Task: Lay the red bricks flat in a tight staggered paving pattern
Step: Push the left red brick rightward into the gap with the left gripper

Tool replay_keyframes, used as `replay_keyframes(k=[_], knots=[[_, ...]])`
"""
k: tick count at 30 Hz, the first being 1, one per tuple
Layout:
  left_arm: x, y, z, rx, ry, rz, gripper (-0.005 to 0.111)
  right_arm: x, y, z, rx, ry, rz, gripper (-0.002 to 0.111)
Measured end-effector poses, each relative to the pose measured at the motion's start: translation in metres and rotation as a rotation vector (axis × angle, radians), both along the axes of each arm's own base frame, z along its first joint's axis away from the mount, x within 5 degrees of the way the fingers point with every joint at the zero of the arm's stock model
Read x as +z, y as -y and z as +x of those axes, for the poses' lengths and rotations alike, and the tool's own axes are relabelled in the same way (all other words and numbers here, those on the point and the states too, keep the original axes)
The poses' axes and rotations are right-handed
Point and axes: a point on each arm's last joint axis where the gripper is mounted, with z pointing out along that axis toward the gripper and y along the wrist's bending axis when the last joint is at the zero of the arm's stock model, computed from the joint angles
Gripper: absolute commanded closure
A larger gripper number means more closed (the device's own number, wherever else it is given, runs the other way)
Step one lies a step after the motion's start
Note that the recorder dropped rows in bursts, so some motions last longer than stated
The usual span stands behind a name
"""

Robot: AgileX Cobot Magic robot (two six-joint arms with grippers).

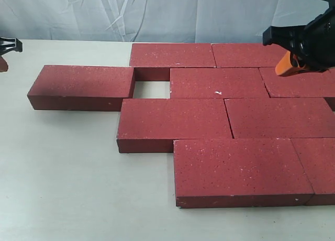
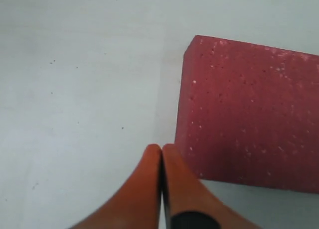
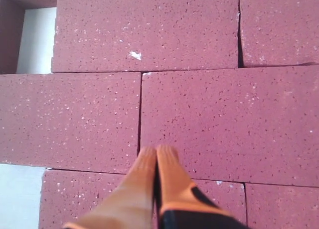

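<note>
We hold the left gripper (image 2: 161, 148) pinched empty beside the stray brick (image 1: 81, 86), at nine o'clock of the gap (image 1: 152, 90), likely to shove it in, while the right gripper (image 3: 156, 150), likewise pinched, hovers over the bricks (image 1: 251, 115).

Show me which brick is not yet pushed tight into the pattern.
The leftmost brick: a gap of bare table separates it from the chipped brick in its row, while the others sit edge to edge.
</note>
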Motion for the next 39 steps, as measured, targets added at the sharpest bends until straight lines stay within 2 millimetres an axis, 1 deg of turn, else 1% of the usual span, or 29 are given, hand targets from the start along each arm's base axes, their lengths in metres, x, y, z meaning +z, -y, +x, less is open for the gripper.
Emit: replay_keyframes(k=[4, 11, 21, 24, 29, 31, 36, 39], knots=[[-0.017, -0.004, 0.009, 0.015, 0.011, 0.019, 0.107, 0.000, 0.000, 0.001, -0.002, 0.008, 0.006, 0.109], [-0.055, -0.006, 0.020, 0.031, -0.052, -0.001, 0.107, 0.001, 0.000, 0.002, 0.001, 0.024, 0.006, 0.109], [-0.081, -0.005, 0.040, 0.033, -0.077, -0.036, 0.107, 0.001, -0.001, 0.002, 0.009, 0.029, 0.003, 0.109], [-0.085, 0.004, 0.045, -0.013, -0.077, -0.034, 0.107, 0.001, -0.001, 0.002, 0.014, 0.030, 0.000, 0.109], [-0.086, 0.033, 0.051, -0.095, -0.068, -0.031, 0.107, 0.002, -0.001, 0.002, 0.014, 0.037, 0.000, 0.109], [-0.086, 0.041, 0.052, -0.115, -0.068, -0.032, 0.107, 0.002, -0.001, 0.002, 0.014, 0.037, 0.000, 0.109], [-0.086, 0.058, 0.052, -0.137, -0.075, -0.061, 0.107, 0.002, -0.001, 0.002, 0.016, 0.037, -0.001, 0.109], [-0.086, 0.065, 0.052, -0.137, -0.075, -0.081, 0.107, 0.002, -0.001, 0.002, 0.016, 0.037, -0.001, 0.109]])
